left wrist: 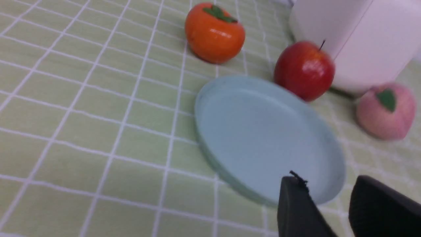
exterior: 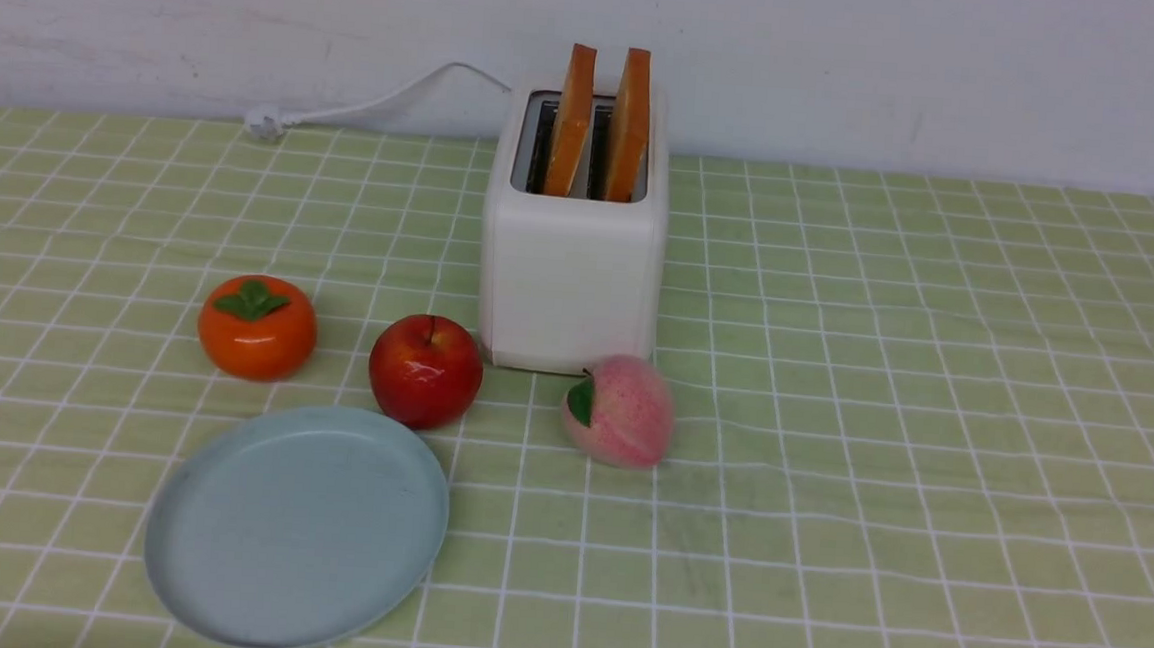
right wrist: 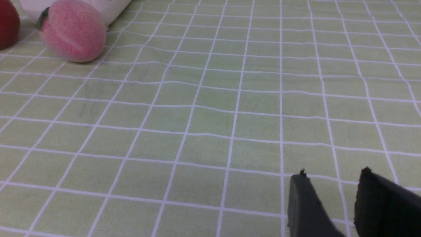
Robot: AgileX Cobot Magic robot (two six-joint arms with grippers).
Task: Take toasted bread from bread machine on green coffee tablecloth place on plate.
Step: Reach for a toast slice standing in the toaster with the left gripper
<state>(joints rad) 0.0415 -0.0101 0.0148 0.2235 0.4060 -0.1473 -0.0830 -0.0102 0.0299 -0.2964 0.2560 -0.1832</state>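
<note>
Two slices of toasted bread stand upright in the slots of the white bread machine at the back of the green coffee tablecloth. The pale blue plate lies bare at the front left, seen also in the left wrist view as the plate. My left gripper hangs open short of the plate's near rim, holding nothing. Over bare cloth, my right gripper is open and holds nothing. Neither arm shows in the front view.
An orange persimmon lies behind the plate, a red apple between the plate and the toaster, and a pink peach in front of the toaster. The white power cord runs off to the back left by the wall.
</note>
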